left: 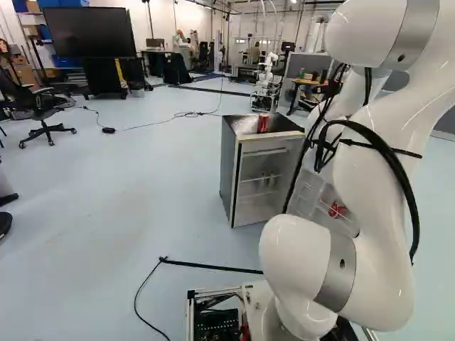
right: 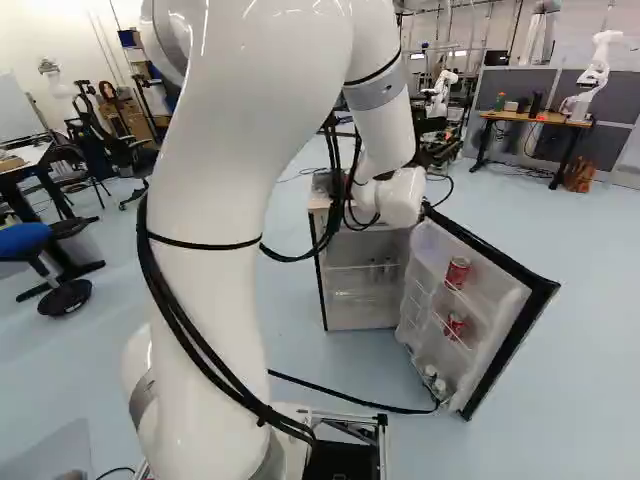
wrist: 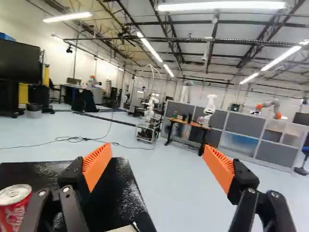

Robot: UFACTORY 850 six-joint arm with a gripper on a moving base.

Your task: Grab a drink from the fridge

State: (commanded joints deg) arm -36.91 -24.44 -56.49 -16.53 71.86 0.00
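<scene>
Gripper (wrist: 157, 157) is holding its jaws spread wide. Red can (wrist: 14, 208) is standing outside them, beside one jaw, on the fridge (wrist: 128, 193) top; lower than the jaws, the door (right: 500, 290) is hanging open, carrying more cans (right: 458, 272).

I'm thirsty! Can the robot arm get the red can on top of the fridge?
Probably yes: the gripper is open and nothing covers the can, but it stands beside the fingers, so a sideways shift probably comes first.
</scene>
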